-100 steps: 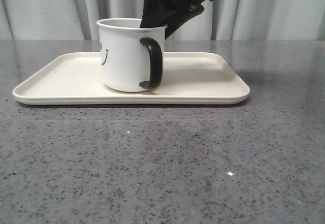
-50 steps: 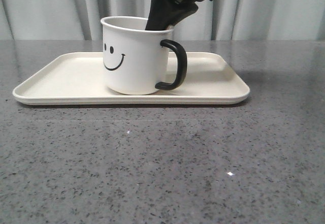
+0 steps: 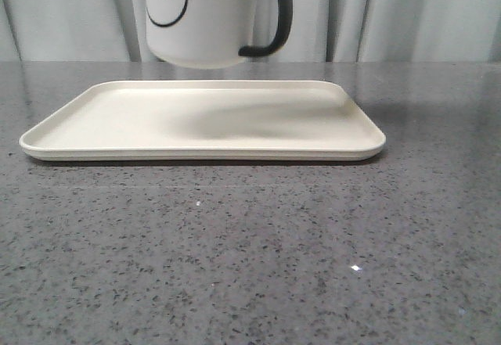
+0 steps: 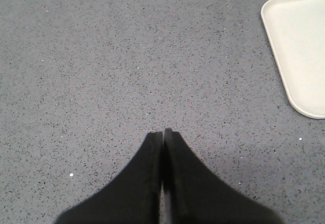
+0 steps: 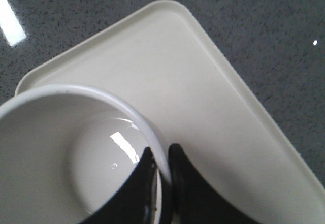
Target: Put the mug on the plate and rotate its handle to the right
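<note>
While the left tool [image 4: 163, 132] rests pressed together over bare counter [image 4: 101, 56], the mug [image 3: 200, 16] hangs above the plate [image 3: 47, 138], handle [image 3: 270, 12] rightward, right tool [image 5: 161, 158] clamped on its rim; glazed, rigid, probably slippery and breakable.

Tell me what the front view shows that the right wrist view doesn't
Only the front view shows the mug's smiley face and black handle pointing right, with the mug lifted clear above the plate. Only the right wrist view shows the mug's empty inside and the right gripper pinching its rim. Both show the mug, the cream plate and the grey speckled table.
</note>
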